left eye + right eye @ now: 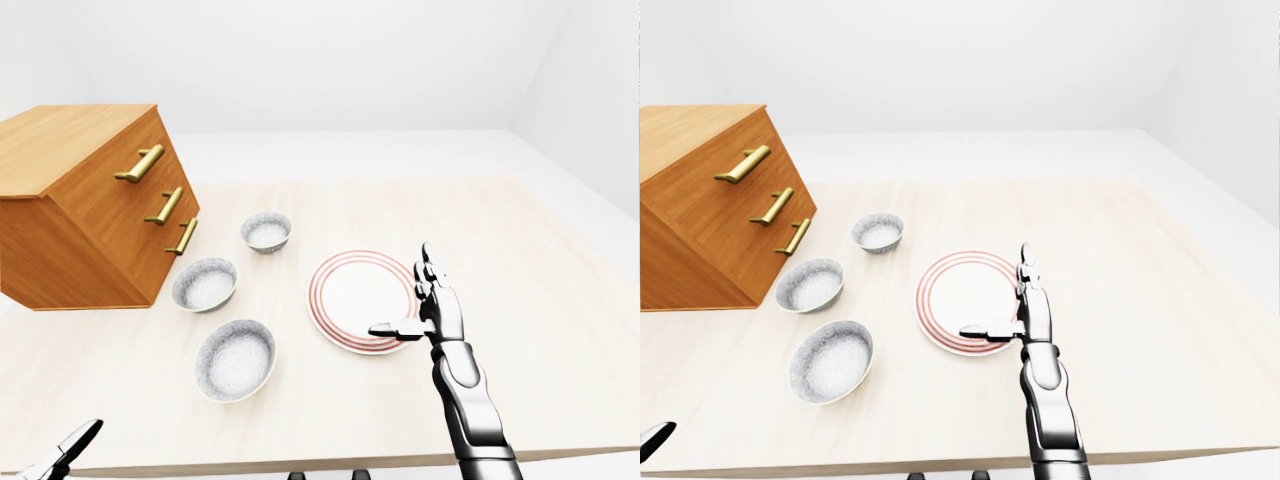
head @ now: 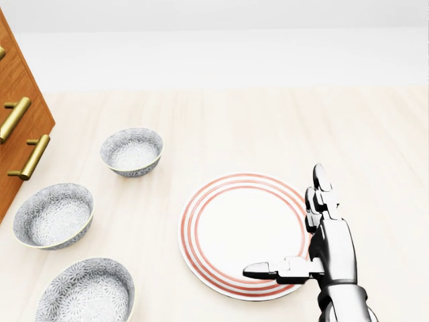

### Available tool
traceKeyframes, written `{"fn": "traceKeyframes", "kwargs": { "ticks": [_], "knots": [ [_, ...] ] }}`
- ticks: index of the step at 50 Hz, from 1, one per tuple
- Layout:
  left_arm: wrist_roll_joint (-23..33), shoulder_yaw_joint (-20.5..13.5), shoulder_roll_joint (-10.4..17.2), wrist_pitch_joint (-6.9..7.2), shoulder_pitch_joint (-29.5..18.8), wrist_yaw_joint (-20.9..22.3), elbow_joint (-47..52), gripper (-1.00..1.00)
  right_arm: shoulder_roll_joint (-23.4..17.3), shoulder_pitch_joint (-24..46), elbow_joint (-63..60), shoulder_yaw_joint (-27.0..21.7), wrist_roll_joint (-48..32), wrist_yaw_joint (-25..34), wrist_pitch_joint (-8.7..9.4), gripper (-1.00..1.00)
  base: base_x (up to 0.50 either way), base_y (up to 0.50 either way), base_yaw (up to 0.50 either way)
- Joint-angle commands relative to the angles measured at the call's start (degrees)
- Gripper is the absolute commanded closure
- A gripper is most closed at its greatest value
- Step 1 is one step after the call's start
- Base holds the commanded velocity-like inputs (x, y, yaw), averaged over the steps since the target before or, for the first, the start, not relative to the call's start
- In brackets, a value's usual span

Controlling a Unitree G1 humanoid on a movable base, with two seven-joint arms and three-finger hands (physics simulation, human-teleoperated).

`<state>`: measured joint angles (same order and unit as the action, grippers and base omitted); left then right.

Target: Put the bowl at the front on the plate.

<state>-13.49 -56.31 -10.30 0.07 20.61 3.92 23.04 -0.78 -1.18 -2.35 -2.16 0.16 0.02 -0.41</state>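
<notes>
Three grey patterned bowls stand in a column at the left of the head view. The nearest bowl (image 2: 86, 292) is at the bottom edge, the middle bowl (image 2: 53, 216) above it, and the far bowl (image 2: 132, 151) higher still. To their right lies a white plate (image 2: 221, 235) with red rings, holding nothing. My right hand (image 2: 285, 225) is open with the thumb spread, hovering over the plate's right rim and holding nothing. Of my left hand (image 1: 70, 445) only a fingertip shows, at the bottom left of the left-eye view, far from the bowls.
A wooden drawer chest (image 1: 90, 210) with brass handles stands on the pale wooden table (image 1: 520, 260), left of the bowls. The table's near edge (image 1: 300, 462) runs along the bottom of the eye views.
</notes>
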Motion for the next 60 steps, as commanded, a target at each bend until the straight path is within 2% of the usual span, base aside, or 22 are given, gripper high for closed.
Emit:
{"fn": "traceKeyframes", "kwargs": {
  "ticks": [1,3,5,17,20,21,23,24,26,28,29,30,31,32,33,36,42,47,49,51,59,60],
  "knots": [
    [0.3,0.1,-0.1,-1.23,0.0,-0.1,-1.3,-1.00,0.0,-0.6,-0.3,0.1,-0.1,0.0,-0.14,-1.00,0.50,0.00,0.00],
    [0.3,0.4,0.1,-1.60,0.1,-0.3,-1.7,-1.00,0.1,-0.7,-0.3,0.1,0.0,0.0,-0.20,-1.00,0.50,0.00,0.00],
    [0.0,0.4,0.1,-1.09,0.5,-0.3,-1.1,-1.00,0.0,-0.6,-0.9,0.1,-0.1,0.0,0.45,-1.00,0.50,0.00,0.00],
    [-0.6,-0.4,-0.3,0.24,0.9,0.2,0.7,-1.00,0.0,-0.8,-0.8,0.1,-0.1,0.2,-0.08,-1.00,0.50,0.00,0.00],
    [-0.8,-0.8,-0.5,0.98,1.1,0.4,1.6,-1.00,0.0,-0.7,-0.8,0.1,-0.1,0.2,-0.19,-1.00,0.50,0.00,0.00],
    [-0.7,-0.9,-0.6,1.23,1.0,0.5,1.8,-1.00,0.0,-0.8,-1.0,0.2,-0.6,-0.2,0.28,-1.00,0.31,0.00,0.00],
    [-0.7,-1.1,-0.6,1.21,0.8,0.6,1.7,-1.00,0.1,-1.0,-1.6,0.7,-0.8,0.3,-0.24,-1.00,0.15,0.00,0.00],
    [-0.8,-1.2,-0.7,1.54,0.9,0.7,2.1,-1.00,0.0,-1.0,-2.6,1.3,-2.1,-0.1,1.14,-1.00,0.00,0.00,0.00],
    [-0.7,-1.2,-0.6,1.59,0.7,0.7,1.8,-1.00,-0.1,-1.0,-2.8,2.1,-3.6,0.3,1.24,-1.00,0.00,0.00,0.00],
    [-0.2,-0.8,-0.5,0.78,0.3,0.5,0.7,-1.00,-0.1,-0.9,-3.3,3.6,-6.7,0.1,2.23,-1.00,0.00,0.00,0.00],
    [-0.1,-0.6,-0.4,0.72,0.3,0.4,0.5,-1.00,0.0,-0.9,-3.6,4.0,-7.4,0.4,3.38,-1.00,0.00,0.00,0.00],
    [-0.2,-0.5,-0.4,0.66,0.4,0.3,0.5,-1.00,0.5,-0.7,-3.8,4.0,-7.2,0.2,5.41,-1.00,0.00,0.00,0.00],
    [-0.2,-0.4,-0.5,0.29,0.5,0.3,0.4,-1.00,1.4,-0.2,-3.0,3.8,-4.2,1.6,4.05,-1.00,0.00,0.00,0.00],
    [-0.3,-0.4,-0.5,0.31,0.6,0.4,0.5,-1.00,1.4,-0.2,-3.7,4.4,-5.1,0.8,5.10,-1.00,0.00,0.00,0.00],
    [-0.6,-0.5,-0.3,0.98,0.7,0.3,0.9,-1.00,1.5,0.2,-3.9,5.7,-6.5,0.5,5.41,-1.00,0.00,0.00,0.00],
    [-0.7,-0.6,-0.1,1.87,0.4,-0.1,1.1,-1.00,2.1,0.4,-8.0,7.5,-6.8,0.7,5.41,-1.00,0.00,0.00,0.00],
    [-0.2,-0.7,-0.2,2.18,0.6,0.0,1.3,-1.00,2.7,1.7,-15.9,10.7,-10.0,0.1,5.41,-1.00,0.00,0.00,0.00],
    [0.0,-0.4,0.0,1.33,0.4,0.1,0.3,-1.00,3.8,3.6,-20.4,13.9,-14.0,-0.4,5.41,-1.00,0.00,0.00,0.00],
    [-0.4,-0.4,0.1,1.95,0.5,0.1,0.6,-1.00,3.8,3.8,-20.8,14.7,-13.3,0.9,5.41,-1.00,0.00,0.00,0.00],
    [-0.5,-0.4,0.1,2.31,0.4,0.1,0.7,-1.00,1.9,4.6,-20.5,17.5,-19.0,1.6,5.41,-1.00,0.00,0.00,0.00],
    [-0.8,-0.8,0.1,3.39,0.4,0.3,1.2,-1.00,2.5,6.1,-20.6,21.9,-38.1,8.3,5.41,-1.00,0.00,0.00,0.00],
    [-1.0,-0.9,0.1,3.87,0.6,0.4,1.7,-1.00,2.8,6.5,-20.6,22.4,-40.6,9.6,5.41,-1.00,0.00,0.00,0.00]
  ]
}}
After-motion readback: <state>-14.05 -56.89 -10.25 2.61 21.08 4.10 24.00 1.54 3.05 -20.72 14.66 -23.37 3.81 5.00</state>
